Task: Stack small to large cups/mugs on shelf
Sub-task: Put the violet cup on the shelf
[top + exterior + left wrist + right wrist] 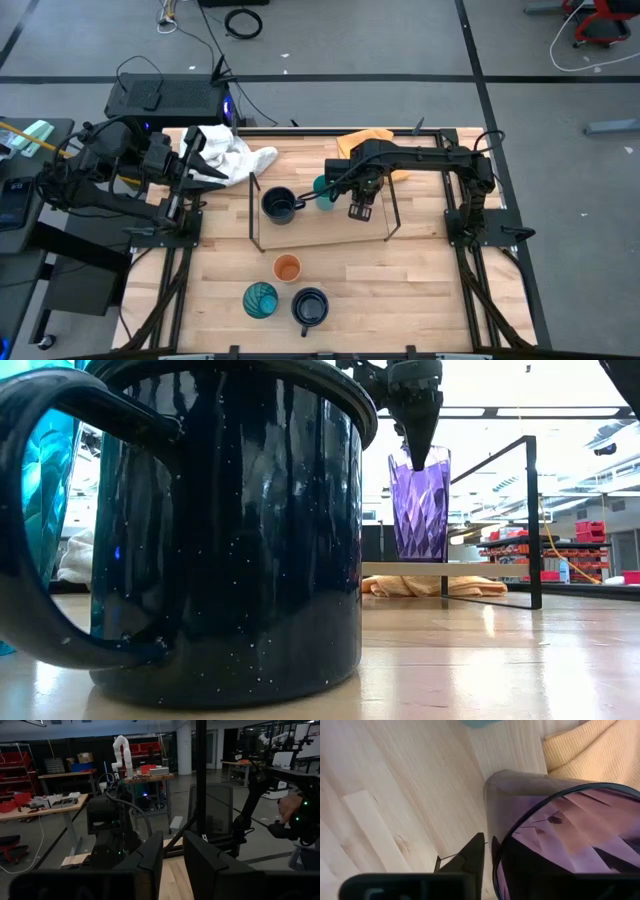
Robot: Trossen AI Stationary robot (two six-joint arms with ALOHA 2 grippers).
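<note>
Right wrist view is showing the right gripper [487, 851] opening around the rim of the purple tumbler [560, 845], one dark finger [470, 857] lying outside the wall and the other presumably inside, so it is letting go of the tumbler. Seen level from the low view, the gripper [417, 455] is pointing straight down at the tumbler [418, 505], which is standing upright on the shelf [440, 568], its long axis vertical, directly beneath the tool. From above, the tumbler [360, 208] is sitting at the right end of the shelf [320, 238], with the small teal cup [323, 188] and a navy mug [279, 205] to its left. The right arm is the nearer; the left gripper [172, 857] is waiting high over the table's left end, fingers parted and empty.

The tumbler is faceted, translucent plastic; the navy mug [230, 520] is glossy speckled enamel. An orange cup [287, 267], a patterned teal tumbler [260, 299] and a second mug [310, 306] are standing on the tabletop, unstacked.
</note>
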